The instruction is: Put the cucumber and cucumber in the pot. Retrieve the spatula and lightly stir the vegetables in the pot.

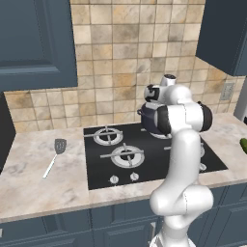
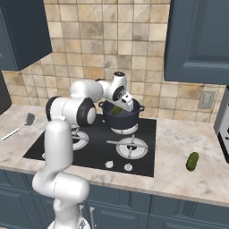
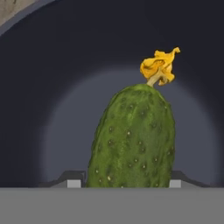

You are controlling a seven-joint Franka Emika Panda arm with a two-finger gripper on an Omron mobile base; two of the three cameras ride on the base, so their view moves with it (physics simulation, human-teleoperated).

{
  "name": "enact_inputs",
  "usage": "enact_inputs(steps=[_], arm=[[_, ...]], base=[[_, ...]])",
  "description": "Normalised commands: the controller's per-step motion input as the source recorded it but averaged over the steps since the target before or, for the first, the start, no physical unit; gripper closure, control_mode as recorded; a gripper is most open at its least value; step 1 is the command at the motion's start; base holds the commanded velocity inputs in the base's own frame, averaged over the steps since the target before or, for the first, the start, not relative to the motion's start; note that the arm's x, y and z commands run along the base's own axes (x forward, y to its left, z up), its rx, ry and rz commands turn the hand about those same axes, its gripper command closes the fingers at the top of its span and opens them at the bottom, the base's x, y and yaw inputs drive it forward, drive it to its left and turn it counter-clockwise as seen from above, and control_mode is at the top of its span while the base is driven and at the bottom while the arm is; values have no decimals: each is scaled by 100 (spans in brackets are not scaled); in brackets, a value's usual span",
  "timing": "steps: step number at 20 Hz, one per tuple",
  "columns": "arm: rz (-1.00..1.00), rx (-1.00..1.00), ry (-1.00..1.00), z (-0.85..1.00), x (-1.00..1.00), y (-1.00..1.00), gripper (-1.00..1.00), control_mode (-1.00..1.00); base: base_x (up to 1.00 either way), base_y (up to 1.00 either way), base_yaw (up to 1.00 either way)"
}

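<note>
We hold one cucumber [image 3: 133,140] in our gripper [image 3: 127,183], and the jaws are closed on its lower end, one finger on each side. In the hand view it points down into the pot [image 3: 39,87], with its yellow dried flower at the far end. The pot stands on a back burner of the stove [image 2: 89,152], and in the right base view the gripper hangs just over its rim, with the green piece showing between the fingers.

We judge that the step now is to release this cucumber inside the pot. To do it well, we should keep the hand above the middle of the opening, not near the wall, and lower it a little so the cucumber does not bounce out. Then we open the jaws fully and lift straight up.

The second cucumber [image 2: 192,161] lies on the counter [image 2: 179,179] to the right of the stove, well apart from the pot. The spatula [image 1: 54,157] lies on the counter to the left of the stove.

The cucumber skin is dark green and bumpy with small pale dots, and its shape is short and rounded. The pot is dark blue, deep and smooth inside. The spatula has a thin pale handle and a grey slotted head. The counter looks like light marble, and the stove top is flat and black.
</note>
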Motion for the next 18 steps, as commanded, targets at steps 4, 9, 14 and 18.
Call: enact_inputs(steps=[4, 9, 14, 18], arm=[[0, 0, 6, -5, 15, -7, -100, -100], [0, 0, 2, 0, 15, -2, -100, -100], [0, 0, 6, 10, 16, -4, -100, -100], [-4, 0, 3, 52, -7, -10, -100, -100]], base=[[0, 0, 0], [0, 0, 0], [0, 0, 0], [0, 0, 0]])
